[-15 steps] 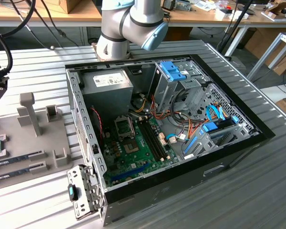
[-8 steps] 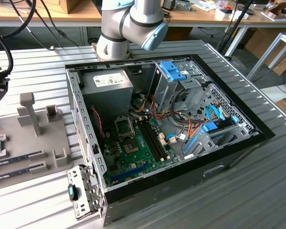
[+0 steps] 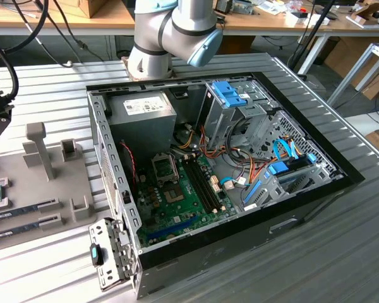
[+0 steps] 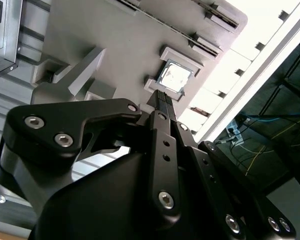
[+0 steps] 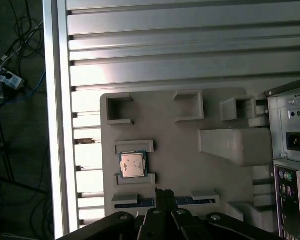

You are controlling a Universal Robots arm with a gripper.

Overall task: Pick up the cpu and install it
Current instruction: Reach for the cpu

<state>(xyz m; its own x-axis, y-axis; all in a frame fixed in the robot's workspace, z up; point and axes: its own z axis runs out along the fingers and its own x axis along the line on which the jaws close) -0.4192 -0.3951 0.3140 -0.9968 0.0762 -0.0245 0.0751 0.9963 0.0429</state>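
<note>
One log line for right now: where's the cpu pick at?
gripper: shut, empty, above tray | cpu: lying in its tray holder, untouched | pick: not yet done

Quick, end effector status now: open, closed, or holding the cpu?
End effector: closed, holding nothing; the cpu sits on the grey tray, apart from it.

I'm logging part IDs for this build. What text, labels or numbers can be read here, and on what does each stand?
No text here can be quoted.
White label on the power supply: printed lines, too small to read.
Metal top of the cpu: faint marks, unreadable.
Rear panel of the computer case, by the power socket: small markings, unreadable.
</note>
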